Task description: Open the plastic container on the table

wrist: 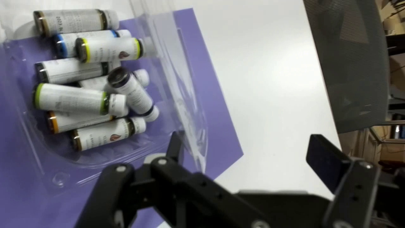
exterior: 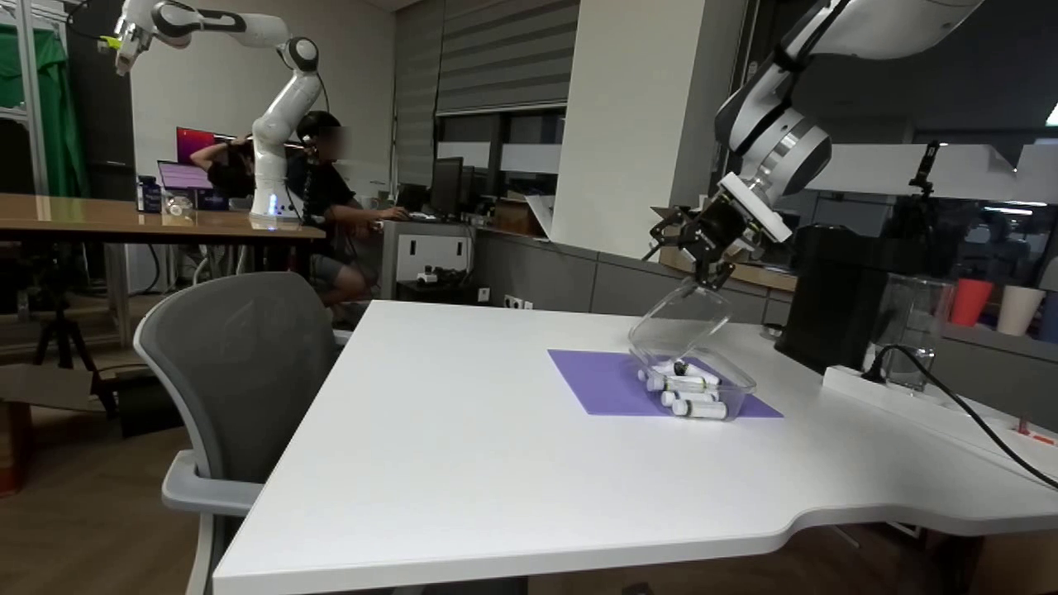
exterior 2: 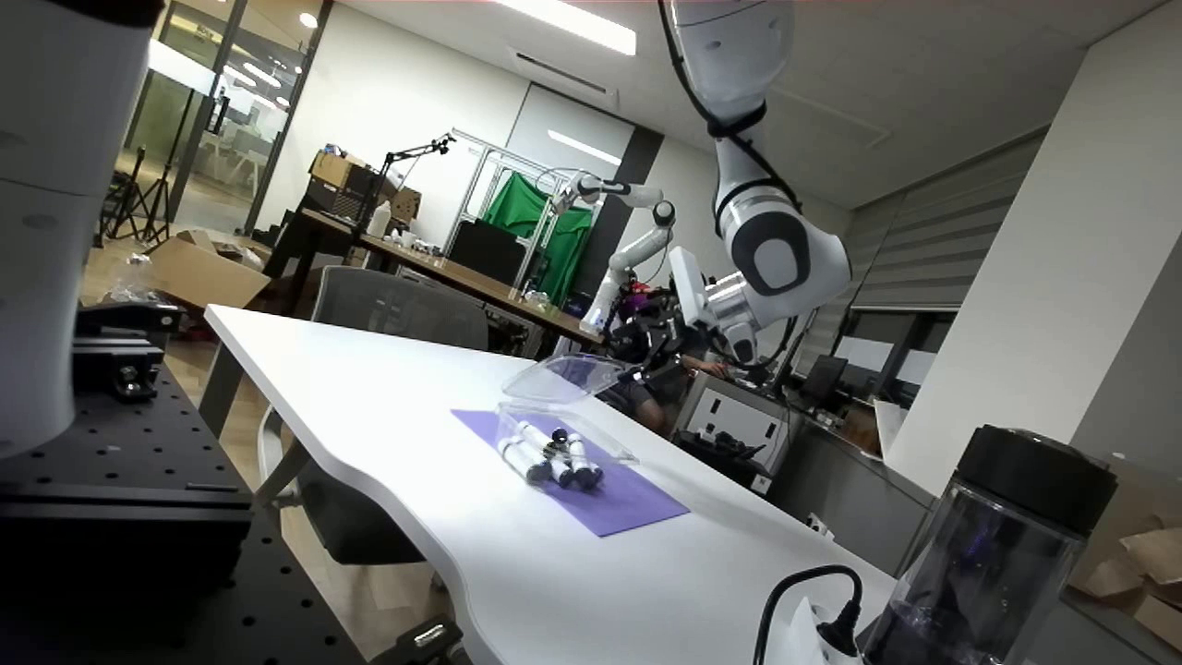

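The clear plastic container [exterior: 740, 387] sits on the white table [exterior: 455, 463], partly over a purple mat [exterior: 591, 384], and holds several small white-labelled bottles. Its clear lid [exterior: 686, 314] stands tilted up from the base in both exterior views [exterior 2: 568, 377]. In the wrist view the lid [wrist: 186, 104] rises along the right side of the base [wrist: 79, 163]. My gripper [wrist: 248, 142] is open, with its fingers wide apart. Its left finger overlaps the lid's edge; I cannot tell whether they touch. In an exterior view the gripper [exterior: 694, 248] is at the lid's top edge.
A black box-shaped object [exterior: 826, 289] and a clear jug [exterior: 909, 322] stand at the table's far right. A white power strip [exterior: 901, 405] with a black cable lies along that side. A grey chair [exterior: 240, 372] is at the opposite edge.
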